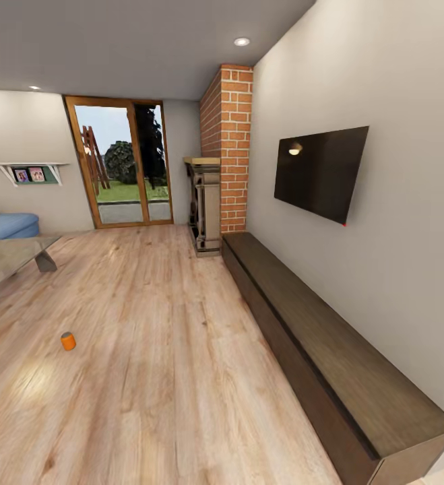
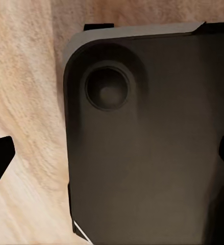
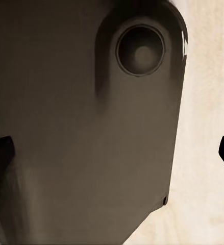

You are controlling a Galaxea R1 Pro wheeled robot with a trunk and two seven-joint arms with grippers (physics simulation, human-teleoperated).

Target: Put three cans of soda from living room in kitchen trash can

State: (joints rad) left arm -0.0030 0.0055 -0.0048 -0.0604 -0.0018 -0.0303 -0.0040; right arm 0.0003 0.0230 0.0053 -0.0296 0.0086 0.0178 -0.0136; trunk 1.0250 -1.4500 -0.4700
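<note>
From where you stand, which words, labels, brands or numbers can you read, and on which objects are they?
No text can be read.
Small bright orange soda can on the wood floor: too small to show any label.
Two small framed pictures on the white wall shelf: too blurred to read.
Black wall-mounted television: no brand visible, only a tiny red light at its lower corner.

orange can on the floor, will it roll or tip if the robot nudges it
The orange can seems to stand upright on the smooth wood floor, so a low push would probably slide it. A push near its top could tip it, and as a cylinder it would then likely roll. It looks small, so probably light.
</note>
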